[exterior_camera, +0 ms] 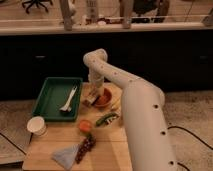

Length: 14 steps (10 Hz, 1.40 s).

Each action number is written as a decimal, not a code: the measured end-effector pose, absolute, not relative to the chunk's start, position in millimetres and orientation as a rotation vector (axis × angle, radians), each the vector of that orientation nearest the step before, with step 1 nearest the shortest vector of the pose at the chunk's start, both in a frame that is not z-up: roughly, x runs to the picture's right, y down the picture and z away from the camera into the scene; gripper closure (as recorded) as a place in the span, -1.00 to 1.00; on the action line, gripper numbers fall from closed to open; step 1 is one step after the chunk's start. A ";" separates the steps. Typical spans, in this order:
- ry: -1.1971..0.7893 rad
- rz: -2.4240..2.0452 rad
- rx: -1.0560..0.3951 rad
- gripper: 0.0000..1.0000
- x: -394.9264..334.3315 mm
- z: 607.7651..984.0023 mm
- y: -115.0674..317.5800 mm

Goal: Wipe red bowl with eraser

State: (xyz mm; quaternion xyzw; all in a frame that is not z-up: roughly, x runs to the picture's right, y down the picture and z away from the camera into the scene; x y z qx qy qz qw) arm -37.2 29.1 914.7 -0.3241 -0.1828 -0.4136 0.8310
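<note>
The red bowl (104,98) sits on the wooden table (107,150), just right of the green tray. My gripper (92,98) hangs down from the white arm (107,72) at the bowl's left rim. It is shut on the eraser (90,101), a small whitish-tan block held low against the bowl's left edge. The arm's wrist hides part of the bowl's far rim.
A green tray (50,97) holding a white spatula-like utensil (69,100) lies to the left. A white paper cup (36,126), a small orange item (85,125), a green pepper (106,119), dark grapes (86,145) and a grey-blue cloth (65,156) lie in front.
</note>
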 end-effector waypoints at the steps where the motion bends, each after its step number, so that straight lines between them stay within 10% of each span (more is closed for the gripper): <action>1: -0.373 -0.871 -0.703 1.00 -22.4 910.1 29.3; 14: -0.286 -0.777 -0.667 1.00 -5.4 946.0 -27.1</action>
